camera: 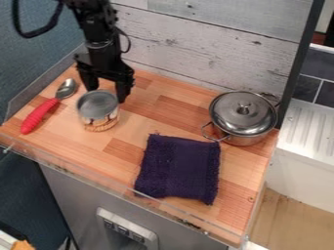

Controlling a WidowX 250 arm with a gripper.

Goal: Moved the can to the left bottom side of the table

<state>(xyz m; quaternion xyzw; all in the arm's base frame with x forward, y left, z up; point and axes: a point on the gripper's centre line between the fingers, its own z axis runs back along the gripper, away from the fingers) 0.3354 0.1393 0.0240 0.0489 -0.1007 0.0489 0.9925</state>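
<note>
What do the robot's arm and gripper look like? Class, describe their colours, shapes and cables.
The black, jointed robot arm has blocky, angular segments and a greyish ring-like band above the gripper. A thick black cable loops out on the picture's left, a thinner black cable curves at its right. The black gripper has a broad body and two chunky fingers.

Wht plank wall at back, dk gry tiles far R, tan flr btm R

Consists of a wooden tabletop, laid in strips of mixed tone. Bears, left to right in view: red-handled spoon, upright can, dark purple cloth nearer front, lidded metal pot toward back right.
</note>
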